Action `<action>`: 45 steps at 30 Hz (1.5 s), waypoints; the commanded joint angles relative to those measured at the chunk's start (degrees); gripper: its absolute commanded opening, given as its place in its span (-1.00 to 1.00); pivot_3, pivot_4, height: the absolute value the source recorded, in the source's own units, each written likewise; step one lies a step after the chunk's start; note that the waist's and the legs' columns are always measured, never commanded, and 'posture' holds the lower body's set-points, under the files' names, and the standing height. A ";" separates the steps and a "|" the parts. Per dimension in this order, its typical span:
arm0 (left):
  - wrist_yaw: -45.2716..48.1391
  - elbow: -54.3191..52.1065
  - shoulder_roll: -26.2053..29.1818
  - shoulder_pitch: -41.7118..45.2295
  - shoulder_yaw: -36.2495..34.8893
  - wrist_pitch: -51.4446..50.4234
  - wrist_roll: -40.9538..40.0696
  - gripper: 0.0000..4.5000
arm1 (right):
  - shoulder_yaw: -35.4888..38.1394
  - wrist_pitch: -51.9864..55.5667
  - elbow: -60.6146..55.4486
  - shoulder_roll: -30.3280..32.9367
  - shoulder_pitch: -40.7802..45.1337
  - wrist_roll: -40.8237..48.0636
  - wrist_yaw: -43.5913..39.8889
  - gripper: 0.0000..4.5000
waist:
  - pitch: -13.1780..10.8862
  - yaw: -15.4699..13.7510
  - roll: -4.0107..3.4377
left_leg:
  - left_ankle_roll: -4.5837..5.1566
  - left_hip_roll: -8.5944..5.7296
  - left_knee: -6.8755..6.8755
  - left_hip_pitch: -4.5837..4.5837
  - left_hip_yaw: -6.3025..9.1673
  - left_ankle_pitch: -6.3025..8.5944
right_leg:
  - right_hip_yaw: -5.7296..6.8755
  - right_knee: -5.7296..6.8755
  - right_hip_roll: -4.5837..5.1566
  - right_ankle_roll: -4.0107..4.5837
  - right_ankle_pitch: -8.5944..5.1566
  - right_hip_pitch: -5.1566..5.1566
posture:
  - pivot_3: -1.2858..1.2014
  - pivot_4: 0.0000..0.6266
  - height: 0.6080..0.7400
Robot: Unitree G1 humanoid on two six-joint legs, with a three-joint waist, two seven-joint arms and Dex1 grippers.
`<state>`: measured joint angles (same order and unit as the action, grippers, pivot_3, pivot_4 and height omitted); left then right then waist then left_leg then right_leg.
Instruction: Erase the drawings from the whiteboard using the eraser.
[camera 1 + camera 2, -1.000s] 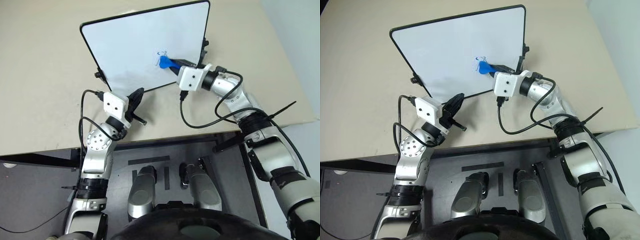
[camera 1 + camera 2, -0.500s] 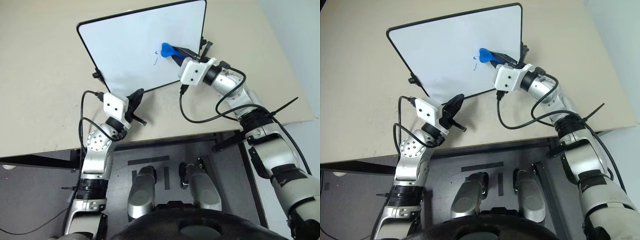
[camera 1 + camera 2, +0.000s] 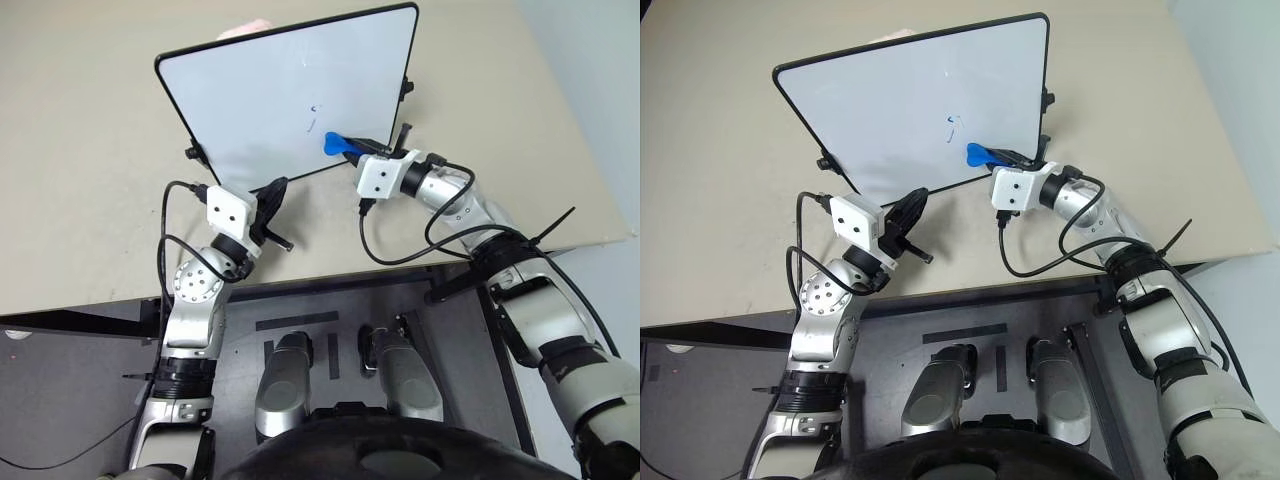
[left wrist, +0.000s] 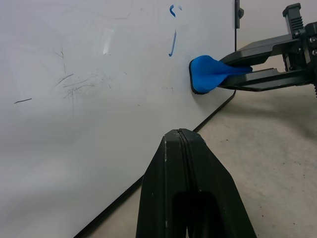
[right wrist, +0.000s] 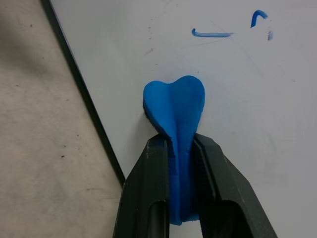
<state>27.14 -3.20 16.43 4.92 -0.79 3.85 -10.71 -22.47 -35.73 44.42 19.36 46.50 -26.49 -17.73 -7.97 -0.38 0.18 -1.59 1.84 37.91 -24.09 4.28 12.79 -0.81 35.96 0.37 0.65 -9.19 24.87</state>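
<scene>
The whiteboard (image 3: 270,90) stands tilted on the beige table. Of the drawings (image 5: 212,34), a short blue stroke and a small hook (image 4: 174,9) are left right of the board's middle. My right gripper (image 5: 177,141) is shut on the blue eraser (image 3: 334,143). The eraser's head presses on the board just below those marks, close to the bottom frame. My left gripper (image 4: 181,136) is shut with nothing in it. It points at the board's lower edge from just in front, to the left of the eraser (image 4: 205,74).
Faint grey smears (image 4: 74,82) mark the board's left part. Small black knobs (image 3: 408,88) stick out from the board's sides. Something pale pink (image 3: 245,28) shows at the board's top edge. The table's front edge (image 3: 330,275) runs just behind both wrists.
The right gripper swept the eraser up over the scribble, then back down below it. The loopy scribble has shrunk to a few short strokes. The left gripper kept still.
</scene>
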 commanded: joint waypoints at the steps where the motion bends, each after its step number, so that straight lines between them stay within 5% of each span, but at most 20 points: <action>1: -0.06 -2.03 0.09 0.10 0.04 0.69 0.22 -1.00 | 2.80 -1.30 -3.23 0.28 3.14 0.48 4.20 -0.84 | -0.01 0.01 -0.01 | 0.00 0.00 0.00 0.00 0.00 0.00 | 0.00 0.00 0.00 -0.01 -0.01 0.00 | 0.03 -0.52 1.00; 8: 0.06 -1.79 0.04 0.28 0.09 0.73 0.17 -1.00 | 4.82 -2.44 -6.27 0.16 5.78 0.43 8.97 -0.84 | -0.01 0.20 -0.02 | -0.01 0.00 -0.02 -0.05 0.00 0.00 | -0.03 0.00 -0.01 0.00 0.00 0.08 | 0.03 -0.52 1.00; 22: 0.00 -1.63 -0.14 0.17 0.17 0.98 0.23 -1.00 | -0.71 -1.79 -2.77 -0.35 0.15 -0.99 1.58 -0.84 | -0.01 0.17 -0.02 | -0.03 0.00 -0.02 -0.06 -0.01 0.03 | -0.05 -0.02 -0.01 -0.03 -0.02 0.07 | 0.03 -0.52 1.00; 34: 0.41 -1.24 -0.25 0.60 0.54 1.01 0.18 -1.00 | 3.71 -3.80 -6.51 0.63 5.03 -1.32 10.63 -0.84 | -0.01 0.18 -0.02 | -0.04 0.00 -0.02 -0.15 -0.01 0.05 | -0.06 -0.03 -0.01 -0.03 -0.03 0.18 | 0.03 -0.52 1.00; 45: 0.12 -0.87 -0.44 0.96 0.90 1.08 0.10 -1.00 | -1.75 -3.47 -2.79 -0.82 1.58 -4.30 6.92 -0.84 | -0.01 0.16 -0.02 | -0.03 0.00 -0.03 -0.15 -0.01 0.05 | -0.05 -0.03 -0.01 -0.03 -0.03 0.18 | 0.03 -0.52 1.00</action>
<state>27.35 -3.19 16.29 5.42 0.27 3.84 -10.72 -23.69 -39.21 41.67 18.61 47.79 -30.51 -10.21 -7.98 -0.22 0.16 -1.62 1.83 37.89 -24.25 4.27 12.85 -0.86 35.93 0.36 0.62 -9.22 25.05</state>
